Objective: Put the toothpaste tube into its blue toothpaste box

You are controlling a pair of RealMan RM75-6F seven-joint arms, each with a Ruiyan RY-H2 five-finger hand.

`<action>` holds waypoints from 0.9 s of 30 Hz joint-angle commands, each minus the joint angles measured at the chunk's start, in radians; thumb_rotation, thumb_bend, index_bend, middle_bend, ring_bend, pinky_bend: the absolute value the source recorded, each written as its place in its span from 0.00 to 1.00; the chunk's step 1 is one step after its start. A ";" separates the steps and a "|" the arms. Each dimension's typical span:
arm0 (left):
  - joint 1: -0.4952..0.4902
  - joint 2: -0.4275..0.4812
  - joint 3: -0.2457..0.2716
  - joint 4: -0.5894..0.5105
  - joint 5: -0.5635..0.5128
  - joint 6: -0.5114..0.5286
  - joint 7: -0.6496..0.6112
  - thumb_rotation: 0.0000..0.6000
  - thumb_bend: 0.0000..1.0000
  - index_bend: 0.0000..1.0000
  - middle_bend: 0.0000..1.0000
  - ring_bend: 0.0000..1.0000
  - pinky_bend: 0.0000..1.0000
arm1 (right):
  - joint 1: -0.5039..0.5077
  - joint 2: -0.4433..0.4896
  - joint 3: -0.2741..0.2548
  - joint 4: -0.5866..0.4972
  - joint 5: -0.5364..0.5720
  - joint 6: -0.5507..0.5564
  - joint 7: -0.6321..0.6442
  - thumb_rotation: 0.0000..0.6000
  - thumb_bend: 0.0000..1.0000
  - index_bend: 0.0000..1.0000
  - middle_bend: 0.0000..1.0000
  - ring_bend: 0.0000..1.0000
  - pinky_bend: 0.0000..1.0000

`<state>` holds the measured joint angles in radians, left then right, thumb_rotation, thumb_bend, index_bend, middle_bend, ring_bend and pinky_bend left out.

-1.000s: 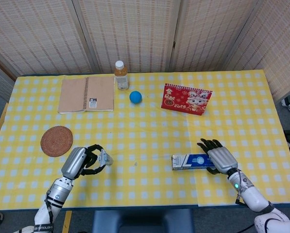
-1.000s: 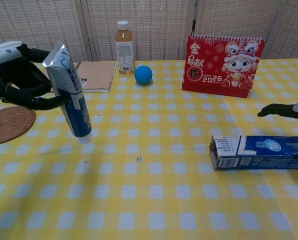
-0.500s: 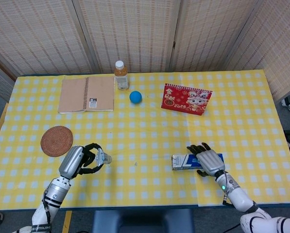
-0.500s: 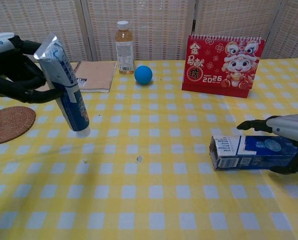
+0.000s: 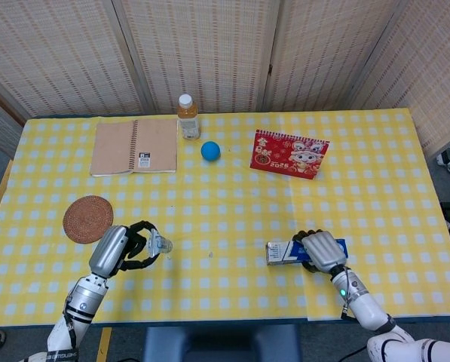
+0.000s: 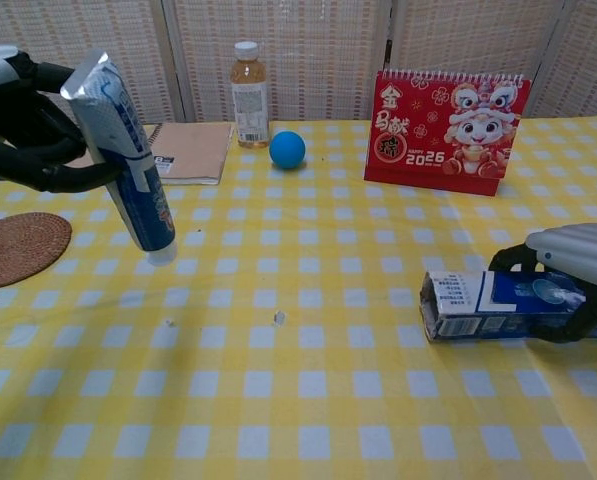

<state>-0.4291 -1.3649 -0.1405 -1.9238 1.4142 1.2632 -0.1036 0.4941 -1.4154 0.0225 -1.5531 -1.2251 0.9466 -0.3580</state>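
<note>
I had the left hand (image 6: 28, 120) closed around the toothpaste tube (image 6: 123, 160), held above the desk (image 5: 232, 204) at about 8 o'clock, cap down. The right hand (image 5: 322, 250) lay curled over the blue toothpaste box (image 6: 498, 305), gripping it on the desk at about 5 o'clock. Insertion was not yet done: tube and box were well apart. The chest view showed the box's end facing the tube; the head view did too.

left hand (image 5: 123, 247): silver-grey shell on the back, black fingers | right hand (image 5: 322, 250): same silver shell, ribbed, over black fingers | wrists: metallic cuffs; small green light showed on the right | forearms: white casing
</note>
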 commanded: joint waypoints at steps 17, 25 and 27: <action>-0.028 0.117 -0.102 -0.169 -0.084 -0.021 -0.040 1.00 0.51 0.83 1.00 1.00 1.00 | -0.019 -0.087 0.027 0.129 -0.299 0.166 0.587 1.00 0.34 0.43 0.38 0.38 0.43; -0.052 0.158 -0.142 -0.251 -0.134 -0.040 -0.027 1.00 0.51 0.83 1.00 1.00 1.00 | -0.003 -0.151 0.038 0.196 -0.369 0.240 0.731 1.00 0.34 0.44 0.39 0.39 0.44; -0.062 0.178 -0.167 -0.297 -0.154 -0.042 -0.026 1.00 0.51 0.83 1.00 1.00 1.00 | 0.008 -0.175 0.050 0.200 -0.382 0.259 0.766 1.00 0.34 0.44 0.39 0.39 0.44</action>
<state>-0.4810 -1.2049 -0.2877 -2.1887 1.2803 1.2253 -0.1332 0.4921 -1.5695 0.0625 -1.3607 -1.5925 1.1895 0.3844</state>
